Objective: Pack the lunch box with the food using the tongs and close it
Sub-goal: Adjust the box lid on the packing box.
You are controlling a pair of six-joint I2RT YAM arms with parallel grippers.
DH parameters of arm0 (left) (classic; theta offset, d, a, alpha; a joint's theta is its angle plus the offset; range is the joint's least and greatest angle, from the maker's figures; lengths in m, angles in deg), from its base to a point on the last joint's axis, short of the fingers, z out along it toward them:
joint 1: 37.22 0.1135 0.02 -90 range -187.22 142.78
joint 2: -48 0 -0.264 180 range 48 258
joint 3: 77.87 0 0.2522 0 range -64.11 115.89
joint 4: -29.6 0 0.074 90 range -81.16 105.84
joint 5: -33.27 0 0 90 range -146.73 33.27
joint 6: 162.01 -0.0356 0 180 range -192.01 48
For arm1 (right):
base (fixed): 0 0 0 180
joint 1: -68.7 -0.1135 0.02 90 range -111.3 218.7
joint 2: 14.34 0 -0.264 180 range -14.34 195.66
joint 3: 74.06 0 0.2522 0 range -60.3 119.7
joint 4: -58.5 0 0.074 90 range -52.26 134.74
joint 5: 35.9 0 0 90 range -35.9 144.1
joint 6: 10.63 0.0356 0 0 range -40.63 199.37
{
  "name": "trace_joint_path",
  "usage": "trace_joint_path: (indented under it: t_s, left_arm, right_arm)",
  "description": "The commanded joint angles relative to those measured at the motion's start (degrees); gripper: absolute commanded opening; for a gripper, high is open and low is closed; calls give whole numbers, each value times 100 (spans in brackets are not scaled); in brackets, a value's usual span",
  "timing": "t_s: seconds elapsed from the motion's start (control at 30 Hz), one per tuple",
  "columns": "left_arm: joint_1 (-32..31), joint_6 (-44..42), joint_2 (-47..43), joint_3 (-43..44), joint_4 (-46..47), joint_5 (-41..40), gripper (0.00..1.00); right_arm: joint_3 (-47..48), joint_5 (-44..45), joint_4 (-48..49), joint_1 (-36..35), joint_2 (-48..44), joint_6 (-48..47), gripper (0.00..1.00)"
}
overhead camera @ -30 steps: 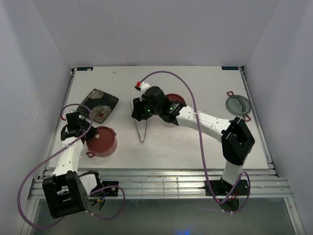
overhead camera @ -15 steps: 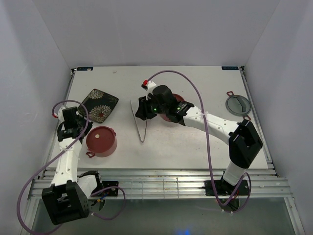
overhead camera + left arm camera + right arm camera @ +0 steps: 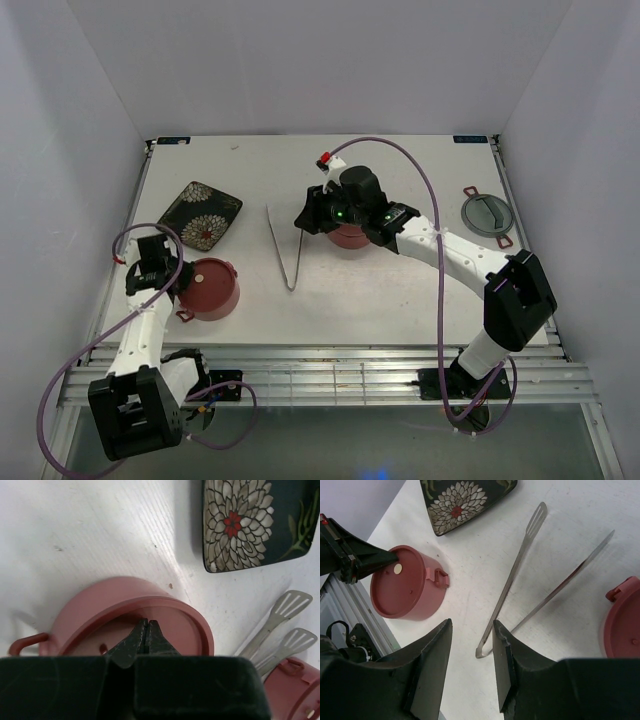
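Top view: the tongs [image 3: 287,250] lie centrally on the desk [image 3: 400,295], between the lidded tier [image 3: 207,288] near its left edge and the second tier [image 3: 348,238].

Left wrist: the left gripper [image 3: 147,636], pressed together, hangs over the lidded tier. Lowering could shove it.

Right wrist: the right gripper [image 3: 472,625], spread and empty, hovers above the tongs. Their thin arms may skid. Bare desk surrounds them.

The right gripper [image 3: 308,217] has drawn away rightward from the thin silver metal tongs [image 3: 285,250] — its arm now covers the open dusty-red round tier [image 3: 348,238]. The left gripper [image 3: 146,632] swung back, then returned to the lidded dusty-red tier [image 3: 208,288].
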Motion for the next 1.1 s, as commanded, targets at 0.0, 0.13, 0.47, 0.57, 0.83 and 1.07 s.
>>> trace_joint_path:
  t_s: [0.0, 0.13, 0.47, 0.57, 0.83, 1.07]
  left_arm:
    - [-30, -74, -239, 498, -674, -467, 0]
    - [-30, -504, -257, 1174, -640, -792, 0]
    - [-21, -804, 139, 711, -341, -679, 0]
    - [-73, -743, 130, 439, -254, -450, 0]
    - [-372, -708, 429, 156, -341, -423, 0]
    - [-372, -830, -186, 778, -464, -493, 0]
  right_arm:
    - [-13, -114, 321, 24, -163, 17, 44]
    - [-13, -88, 312, 24, -137, -9, 44]
    - [66, -185, 304, 24, 56, -53, 47]
    - [83, -202, 312, 24, 109, -44, 47]
    - [163, -264, 277, 24, 145, -9, 47]
    - [127, -229, 225, 15, 65, -71, 49]
